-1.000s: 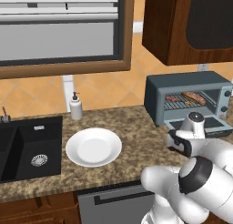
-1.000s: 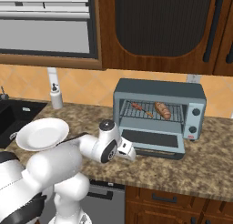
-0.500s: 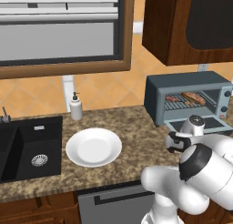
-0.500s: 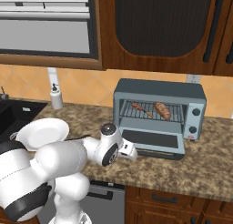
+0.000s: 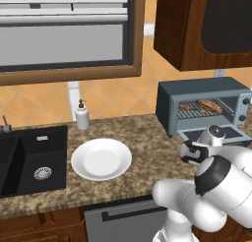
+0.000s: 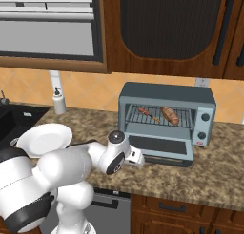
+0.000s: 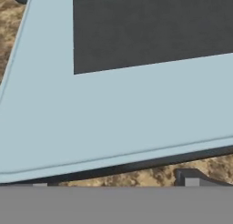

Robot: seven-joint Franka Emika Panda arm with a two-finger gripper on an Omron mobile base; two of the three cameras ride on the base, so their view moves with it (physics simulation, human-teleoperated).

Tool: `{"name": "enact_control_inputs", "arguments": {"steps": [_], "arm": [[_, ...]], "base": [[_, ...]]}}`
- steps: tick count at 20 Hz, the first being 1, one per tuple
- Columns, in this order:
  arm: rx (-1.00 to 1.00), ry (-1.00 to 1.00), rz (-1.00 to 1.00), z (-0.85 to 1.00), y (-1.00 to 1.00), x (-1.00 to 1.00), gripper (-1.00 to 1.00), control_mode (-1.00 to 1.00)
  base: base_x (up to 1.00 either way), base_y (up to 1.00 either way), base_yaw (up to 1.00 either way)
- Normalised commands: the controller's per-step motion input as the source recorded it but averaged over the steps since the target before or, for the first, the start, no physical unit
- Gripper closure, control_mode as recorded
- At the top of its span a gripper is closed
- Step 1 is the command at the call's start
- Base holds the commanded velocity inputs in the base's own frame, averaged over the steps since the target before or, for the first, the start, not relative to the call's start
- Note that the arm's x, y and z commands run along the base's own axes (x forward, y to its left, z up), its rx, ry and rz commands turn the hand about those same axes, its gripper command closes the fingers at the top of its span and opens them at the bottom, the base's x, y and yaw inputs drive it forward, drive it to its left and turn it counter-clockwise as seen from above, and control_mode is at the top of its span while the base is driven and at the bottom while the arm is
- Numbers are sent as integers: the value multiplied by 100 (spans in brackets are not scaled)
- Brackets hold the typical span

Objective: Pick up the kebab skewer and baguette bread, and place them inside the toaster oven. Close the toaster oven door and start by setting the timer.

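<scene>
The blue-grey toaster oven (image 6: 167, 94) stands on the counter with the toaster oven door (image 6: 161, 146) folded down flat. On its wire rack lie the kebab skewer (image 6: 148, 114) on the left and the baguette bread (image 6: 170, 115) on the right; both also show as skewer (image 5: 186, 107) and bread (image 5: 210, 105). My gripper (image 6: 137, 157) hangs low at the door's front left edge, open and holding nothing. In the hand view the door's frame (image 7: 113, 114) and dark glass (image 7: 150, 27) are very close, with one fingertip (image 7: 191, 178) at the bottom right.
An empty white plate (image 5: 101, 159) sits on the granite counter left of the oven. A soap dispenser (image 5: 82, 115) stands by the wall and a black sink (image 5: 29, 160) lies at far left. Dark wood cabinets (image 6: 167, 28) hang above the oven.
My hand has crept slightly rightward and lower along the front edge of the open door, and the elbow has swung. The food and the door have not moved.
</scene>
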Motion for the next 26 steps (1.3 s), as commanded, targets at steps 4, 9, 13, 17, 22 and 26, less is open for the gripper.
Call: {"name": "enact_control_inputs", "arguments": {"steps": [4,9,13,17,22,26], "arm": [[7,-8,-5,0,-1,1,-100,-100],[4,-17,-8,1,0,13,-100,-100],[0,-21,-8,15,0,29,-100,-100],[0,-20,-10,35,-1,33,-100,-100],[0,-22,-9,42,-2,33,-100,-100],[0,-32,-10,31,0,32,-100,-100]], "base": [[0,0,0],[0,0,0],[0,0,0],[0,0,0],[0,0,0],[0,0,0]]}}
